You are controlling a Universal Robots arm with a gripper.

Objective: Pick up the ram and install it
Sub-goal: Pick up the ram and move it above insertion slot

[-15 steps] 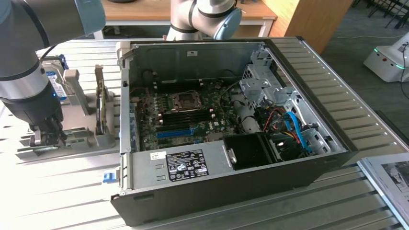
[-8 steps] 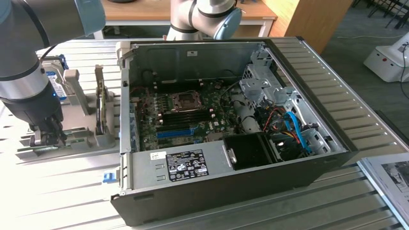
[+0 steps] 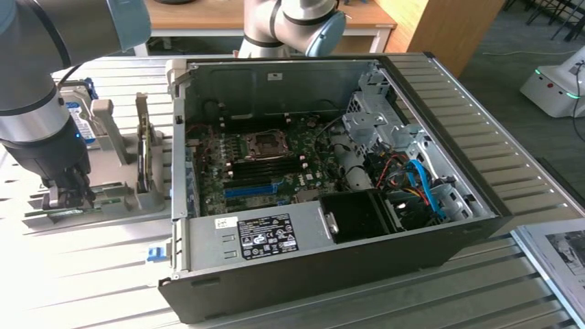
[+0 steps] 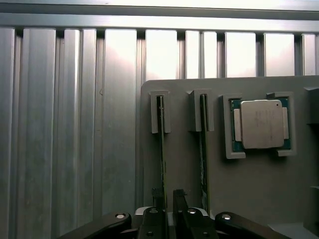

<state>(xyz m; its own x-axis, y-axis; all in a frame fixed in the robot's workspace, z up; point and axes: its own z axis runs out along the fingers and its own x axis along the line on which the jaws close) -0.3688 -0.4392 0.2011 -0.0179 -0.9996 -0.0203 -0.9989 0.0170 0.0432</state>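
Two green sticks stand on edge in parallel slots of a grey holder (image 4: 259, 199): the ram (image 4: 162, 130) and a second stick (image 4: 203, 142) just beside it. A silver processor chip (image 4: 259, 123) sits in its own recess of the holder, on the second stick's far side from the ram. The gripper (image 4: 168, 196) is down over the ram's near end, set narrow. The contact spot is hidden, so I cannot tell whether it clamps the ram or only straddles it.

In the exterior view, the arm (image 3: 37, 103) comes down at 9 o'clock of the open computer case (image 3: 366, 267), with the gripper low on the holder. Case and holder sit on the ribbed metal desk (image 4: 70, 129). The motherboard (image 3: 265, 161) is exposed inside the case. The ram is in its holder slot, well apart from the motherboard.
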